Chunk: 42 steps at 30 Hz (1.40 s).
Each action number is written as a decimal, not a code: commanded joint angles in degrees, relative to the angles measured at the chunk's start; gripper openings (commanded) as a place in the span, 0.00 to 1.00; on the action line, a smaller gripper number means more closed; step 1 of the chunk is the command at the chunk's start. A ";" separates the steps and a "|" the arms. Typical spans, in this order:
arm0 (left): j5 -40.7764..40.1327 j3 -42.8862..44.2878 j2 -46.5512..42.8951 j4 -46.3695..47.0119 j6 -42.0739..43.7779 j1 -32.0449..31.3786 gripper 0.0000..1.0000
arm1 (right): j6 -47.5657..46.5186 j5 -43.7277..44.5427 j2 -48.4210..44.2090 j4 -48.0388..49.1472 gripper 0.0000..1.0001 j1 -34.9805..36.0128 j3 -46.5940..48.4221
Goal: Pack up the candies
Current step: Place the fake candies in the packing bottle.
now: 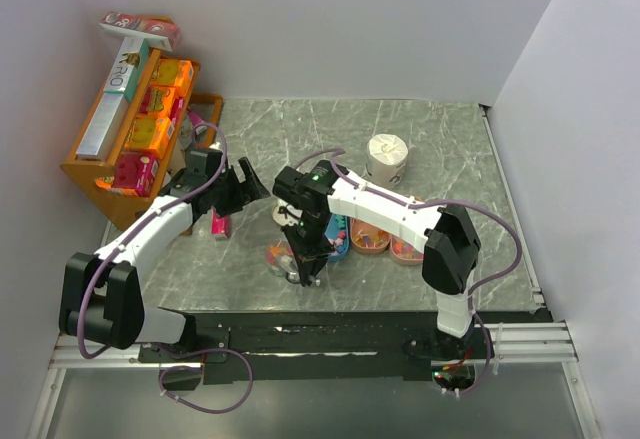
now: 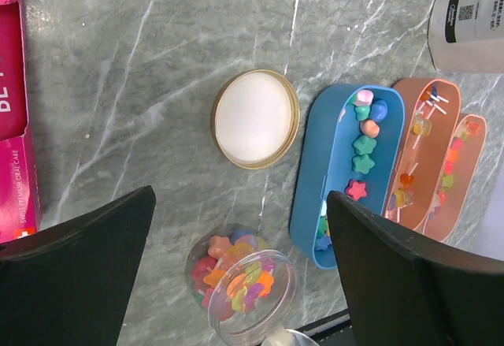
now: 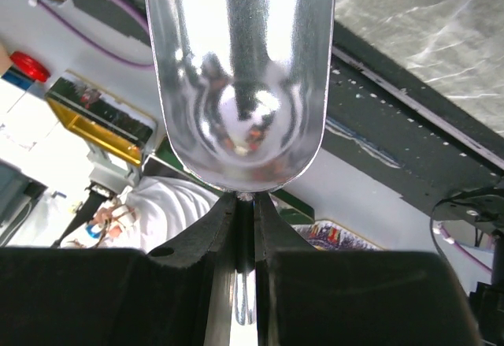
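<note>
The candies [image 2: 236,277] are small coloured stars and blobs piled in a clear round jar [image 2: 272,314] that stands open on the marble top. More candies [image 2: 364,145] lie in a blue oblong tray [image 2: 311,212]. My left gripper [image 2: 240,196] hovers open above the jar and the tray, with nothing between its fingers; the top view shows the left gripper [image 1: 248,184] left of the jar [image 1: 279,255]. My right gripper [image 3: 245,220] is shut on the handle of a metal scoop [image 3: 240,70], whose bowl shows only reflections. The right gripper [image 1: 305,262] hangs beside the jar.
The jar's white lid [image 2: 256,117] lies gold rim up, beyond the jar. Two orange trays [image 2: 417,149] of sweets lie beside the blue one. A flat pink packet [image 2: 12,125] lies at the left and a white pouch [image 1: 387,159] stands at the back. A wooden shelf [image 1: 85,174] holds orange boxes.
</note>
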 commanded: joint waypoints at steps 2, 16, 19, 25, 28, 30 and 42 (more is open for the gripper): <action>0.69 -0.13 -1.05 1.36 -0.84 0.22 0.97 | 0.65 -3.04 -4.00 -1.89 0.00 -0.42 -1.86; 0.86 -0.13 -0.96 1.44 -0.84 0.22 0.97 | 3.55 -5.85 -5.59 2.85 0.00 -1.38 -3.97; 0.69 -0.13 -1.14 1.36 -0.84 0.22 0.96 | 4.08 -6.64 -5.85 4.17 0.00 -1.65 -4.67; 0.78 -0.22 -1.31 1.44 -0.75 0.22 0.97 | 5.84 -9.80 -7.34 8.74 0.00 -2.00 -6.60; 0.78 -0.31 -1.58 1.53 -0.84 0.22 0.96 | 6.72 -11.12 -7.78 11.29 0.00 -2.09 -8.54; 0.60 -0.22 -1.75 1.53 -0.84 0.22 0.96 | 7.68 -11.39 -8.05 13.49 0.00 -2.26 -10.12; 0.51 -0.39 -1.93 1.44 -0.75 0.22 0.96 | 13.14 -14.20 -12.35 23.43 0.00 -3.41 -16.36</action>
